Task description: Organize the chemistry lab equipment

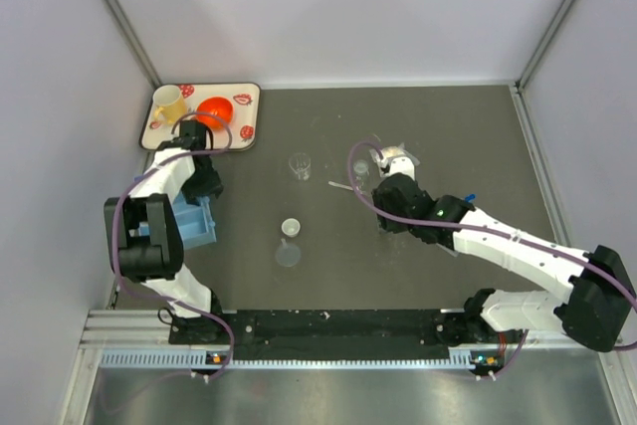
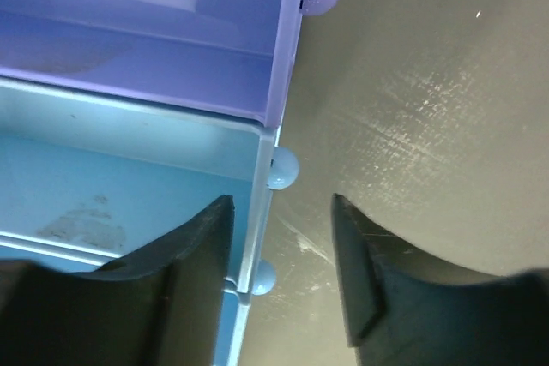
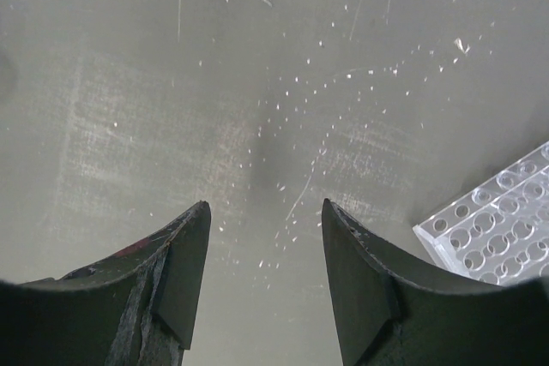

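Both my grippers stand open, holding nothing.
My left gripper (image 2: 281,212) hangs with one finger over the blue bin (image 2: 129,186) and the other over the table (image 2: 446,83), the bin's wall between them. My right gripper (image 3: 266,212) gapes above bare tabletop, the gridded tube rack (image 3: 502,229) at that view's lower right. In the top view a clear beaker (image 1: 300,164), a small clear cup (image 1: 290,229) and a thin rod (image 1: 343,186) sit mid-frame.
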`<action>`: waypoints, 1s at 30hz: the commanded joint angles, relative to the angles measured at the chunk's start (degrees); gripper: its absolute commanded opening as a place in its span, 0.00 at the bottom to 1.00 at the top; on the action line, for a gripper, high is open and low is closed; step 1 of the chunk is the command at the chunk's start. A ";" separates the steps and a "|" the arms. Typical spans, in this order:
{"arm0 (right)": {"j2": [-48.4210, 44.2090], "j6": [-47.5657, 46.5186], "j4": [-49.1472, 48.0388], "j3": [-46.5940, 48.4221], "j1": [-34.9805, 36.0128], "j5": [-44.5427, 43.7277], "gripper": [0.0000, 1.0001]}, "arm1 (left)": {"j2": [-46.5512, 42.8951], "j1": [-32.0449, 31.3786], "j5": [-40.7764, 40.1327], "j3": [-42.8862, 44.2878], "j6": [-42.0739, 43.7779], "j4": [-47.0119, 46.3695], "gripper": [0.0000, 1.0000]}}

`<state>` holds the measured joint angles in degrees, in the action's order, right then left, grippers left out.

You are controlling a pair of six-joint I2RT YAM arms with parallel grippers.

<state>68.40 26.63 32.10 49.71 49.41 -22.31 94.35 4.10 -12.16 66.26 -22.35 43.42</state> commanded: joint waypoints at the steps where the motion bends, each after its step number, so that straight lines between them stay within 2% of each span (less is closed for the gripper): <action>1: -1.43 1.14 -2.74 -0.49 0.78 0.77 0.55 | 0.49 0.38 -0.68 2.47 0.64 -0.09 0.44; 3: -1.34 1.05 -2.83 -0.67 0.78 0.95 0.55 | 0.58 0.30 0.21 2.12 0.82 -0.18 0.19; 5: -1.60 1.32 -2.83 -1.02 0.78 1.12 0.55 | 0.14 0.38 1.44 1.42 0.99 -0.79 0.04; 6: -1.78 1.49 -2.92 -1.20 0.78 1.12 0.55 | -0.21 0.38 1.61 1.16 1.08 -0.79 0.00; 12: -2.92 1.84 -2.83 -2.60 0.78 1.04 0.55 | -0.74 0.04 3.81 0.63 1.34 -0.97 0.00; 18: -3.63 2.11 -2.74 -3.31 0.78 1.03 0.55 | 0.13 -3.83 4.25 0.01 3.36 -2.90 0.00; 19: -3.89 2.11 -2.57 -3.48 0.86 1.12 0.55 | 0.66 -6.71 3.99 0.27 3.71 -2.73 0.00; 30: -4.94 2.11 -2.04 -3.83 0.87 1.30 0.55 | 5.67 -18.85 4.60 3.00 6.53 -2.90 0.00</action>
<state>65.32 28.21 30.96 45.74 49.43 -21.10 97.10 -10.83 -10.33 68.99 -16.64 41.91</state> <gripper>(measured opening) 0.547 0.038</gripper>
